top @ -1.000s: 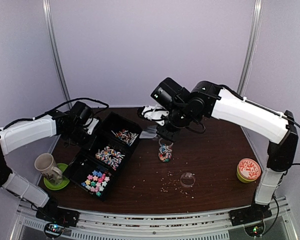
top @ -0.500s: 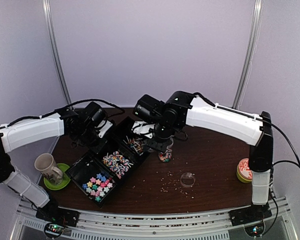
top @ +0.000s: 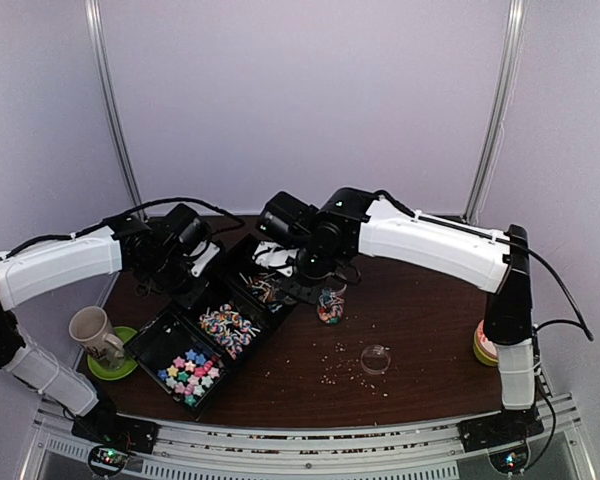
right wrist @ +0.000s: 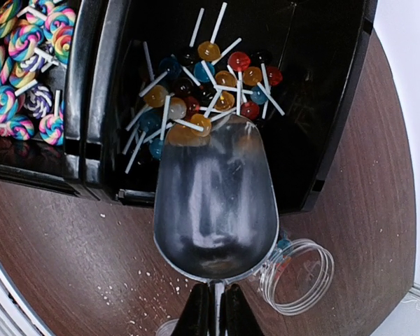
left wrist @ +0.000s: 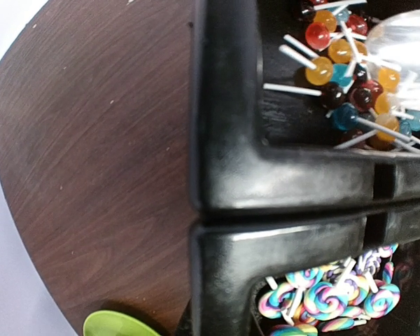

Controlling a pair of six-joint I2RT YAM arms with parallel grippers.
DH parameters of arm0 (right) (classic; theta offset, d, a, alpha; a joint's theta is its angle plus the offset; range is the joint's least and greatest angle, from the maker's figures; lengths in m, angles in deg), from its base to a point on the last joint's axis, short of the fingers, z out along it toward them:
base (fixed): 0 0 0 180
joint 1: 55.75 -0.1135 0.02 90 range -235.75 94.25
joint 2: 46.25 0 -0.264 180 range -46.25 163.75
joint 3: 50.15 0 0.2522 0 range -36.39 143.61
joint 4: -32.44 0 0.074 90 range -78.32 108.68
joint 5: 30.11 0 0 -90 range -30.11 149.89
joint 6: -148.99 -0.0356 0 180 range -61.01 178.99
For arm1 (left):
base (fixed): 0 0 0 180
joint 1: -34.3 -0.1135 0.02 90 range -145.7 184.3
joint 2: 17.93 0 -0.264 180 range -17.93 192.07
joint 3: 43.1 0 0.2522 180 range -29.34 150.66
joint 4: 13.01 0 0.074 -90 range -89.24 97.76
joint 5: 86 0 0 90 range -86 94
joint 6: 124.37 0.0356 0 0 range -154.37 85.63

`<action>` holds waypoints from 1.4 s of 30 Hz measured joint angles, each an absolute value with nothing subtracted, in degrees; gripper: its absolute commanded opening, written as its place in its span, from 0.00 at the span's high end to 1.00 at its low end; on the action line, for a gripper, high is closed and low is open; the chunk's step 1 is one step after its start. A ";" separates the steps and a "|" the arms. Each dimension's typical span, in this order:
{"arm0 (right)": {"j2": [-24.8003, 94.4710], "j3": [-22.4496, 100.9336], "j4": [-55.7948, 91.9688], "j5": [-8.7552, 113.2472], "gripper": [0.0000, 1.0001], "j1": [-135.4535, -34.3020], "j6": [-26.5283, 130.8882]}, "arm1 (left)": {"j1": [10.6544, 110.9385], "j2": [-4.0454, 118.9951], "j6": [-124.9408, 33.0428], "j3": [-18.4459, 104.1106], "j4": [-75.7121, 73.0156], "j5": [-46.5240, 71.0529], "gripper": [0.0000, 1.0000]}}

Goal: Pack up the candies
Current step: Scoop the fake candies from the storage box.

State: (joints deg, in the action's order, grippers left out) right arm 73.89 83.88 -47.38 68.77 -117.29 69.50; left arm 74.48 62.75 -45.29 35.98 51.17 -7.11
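A black three-compartment tray (top: 242, 255) holds the candies. Ball lollipops with white sticks (right wrist: 210, 77) fill the far compartment, swirl lollipops (top: 225, 325) the middle, and bright star pieces (top: 188, 372) the near one. My right gripper (right wrist: 215, 311) is shut on the handle of a clear plastic scoop (right wrist: 215, 203). The scoop's lip rests among the ball lollipops, and its bowl looks empty. A small clear jar (top: 330, 305) with some candies in it stands right of the tray and also shows in the right wrist view (right wrist: 297, 276). My left gripper (top: 192, 272) is at the tray's left wall (left wrist: 217, 105). Its jaws are hidden there.
A mug (top: 92, 330) stands on a green saucer (top: 120, 365) left of the tray. A clear lid (top: 376, 358) and pale crumbs (top: 340, 368) lie right of the tray toward the front. A green tin with a pink top (top: 495, 340) sits at the right edge.
The tray has slid and turned toward the right, with my left gripper moving along its wall. My right gripper has swung left from above the jar, bringing the scoop into the far compartment.
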 measured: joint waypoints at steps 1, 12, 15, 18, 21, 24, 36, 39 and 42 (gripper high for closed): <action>73.83 83.18 -45.85 68.29 1.00 -117.29 69.26 | 74.48 62.56 -45.46 35.98 51.50 -7.29 1.00; 70.87 68.23 -21.92 65.84 1.00 -117.29 66.17 | 73.98 62.23 -47.14 35.94 55.63 -8.68 1.00; 70.13 64.66 -14.99 65.10 1.00 -117.29 65.15 | 73.98 62.23 -47.58 35.94 55.67 -8.51 1.00; 70.07 62.30 -9.20 64.33 1.00 -117.22 64.54 | 73.98 62.23 -47.93 35.94 55.67 -8.29 1.00; 69.94 60.16 -4.13 62.91 1.00 -117.25 64.10 | 73.98 62.23 -48.04 35.94 55.61 -7.85 1.00; 69.72 58.41 -0.72 61.65 1.00 -117.22 63.79 | 73.98 62.23 -48.04 35.94 55.58 -7.61 1.00; 65.65 45.56 15.20 57.10 1.00 -116.41 62.63 | 71.18 62.21 -47.56 35.94 54.32 -4.27 1.00; 63.53 41.93 18.89 56.05 1.00 -115.78 61.91 | 70.63 62.21 -47.32 35.94 52.87 -3.09 1.00; 62.33 39.97 21.16 55.79 1.00 -115.19 61.56 | 70.50 62.21 -46.75 35.92 51.19 -2.15 1.00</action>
